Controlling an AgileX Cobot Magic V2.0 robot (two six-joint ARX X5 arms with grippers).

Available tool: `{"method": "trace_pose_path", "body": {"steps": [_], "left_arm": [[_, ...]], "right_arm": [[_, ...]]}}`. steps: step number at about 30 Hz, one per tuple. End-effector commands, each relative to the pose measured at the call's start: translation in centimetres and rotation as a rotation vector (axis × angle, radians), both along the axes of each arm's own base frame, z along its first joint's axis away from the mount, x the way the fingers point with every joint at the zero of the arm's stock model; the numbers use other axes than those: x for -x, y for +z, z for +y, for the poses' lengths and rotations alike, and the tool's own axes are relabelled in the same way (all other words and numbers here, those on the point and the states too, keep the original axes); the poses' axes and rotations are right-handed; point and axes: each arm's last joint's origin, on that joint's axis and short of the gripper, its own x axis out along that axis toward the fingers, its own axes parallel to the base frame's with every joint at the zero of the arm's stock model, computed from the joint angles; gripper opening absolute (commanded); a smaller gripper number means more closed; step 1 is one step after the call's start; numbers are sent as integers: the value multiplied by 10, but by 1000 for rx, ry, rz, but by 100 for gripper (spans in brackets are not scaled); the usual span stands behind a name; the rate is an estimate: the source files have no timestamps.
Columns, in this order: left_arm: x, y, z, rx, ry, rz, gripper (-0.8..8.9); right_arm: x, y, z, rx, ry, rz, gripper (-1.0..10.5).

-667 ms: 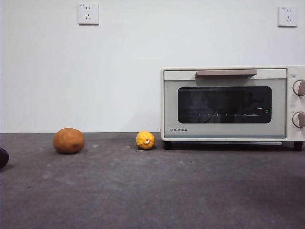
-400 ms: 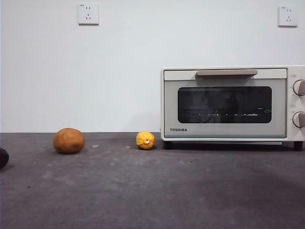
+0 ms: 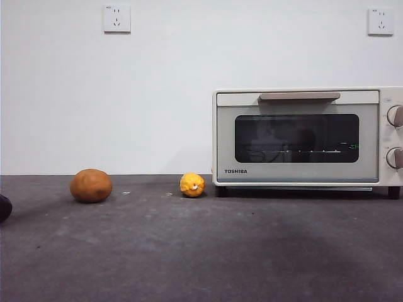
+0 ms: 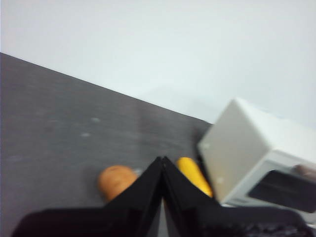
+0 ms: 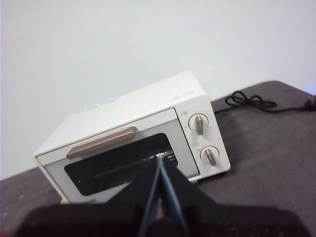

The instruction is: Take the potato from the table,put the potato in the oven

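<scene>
The orange-brown potato (image 3: 90,185) lies on the dark grey table (image 3: 201,251) at the left, clear of everything. In the left wrist view the potato (image 4: 115,181) shows just past my left gripper (image 4: 162,160), whose jaws are shut with nothing in them. The cream TOSHIBA oven (image 3: 307,138) stands at the right with its door closed. My right gripper (image 5: 159,160) is shut and empty, raised in front of the oven (image 5: 133,143), about level with its beige handle (image 5: 101,142). Neither gripper appears in the front view.
A small bright yellow lumpy ball (image 3: 192,185) sits just left of the oven, also seen as a yellow thing (image 4: 193,175) beside the potato. A dark object (image 3: 4,207) pokes in at the left edge. The oven's black cord (image 5: 252,102) trails behind it.
Nothing on the table has moved in the front view; only reflections in the oven's glass door shift slightly.
</scene>
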Motion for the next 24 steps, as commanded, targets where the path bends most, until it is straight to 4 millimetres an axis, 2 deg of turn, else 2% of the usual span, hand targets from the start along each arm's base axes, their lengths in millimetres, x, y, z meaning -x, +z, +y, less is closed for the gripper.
{"method": "trace_pose_path", "body": {"steps": [1, 8, 15, 20, 24], "left_arm": [[-21, 18, -5, 58, -84, -6, -5], [-82, 56, -35, 101, -350, 13, -4], [-147, 93, -85, 70, -563, 59, -5], [-179, 108, -119, 16, -650, 110, -5], [-203, 114, -145, -21, -709, 140, -5]], "right_arm": [[4, 16, 0, -12, -1, 23, 0], [6, 56, 0, -11, -2, 18, 2], [2, 83, 0, 26, 4, 85, 1], [0, 100, 0, 94, 14, 125, 1], [-4, 116, 2, 185, 90, 109, 1]]}}
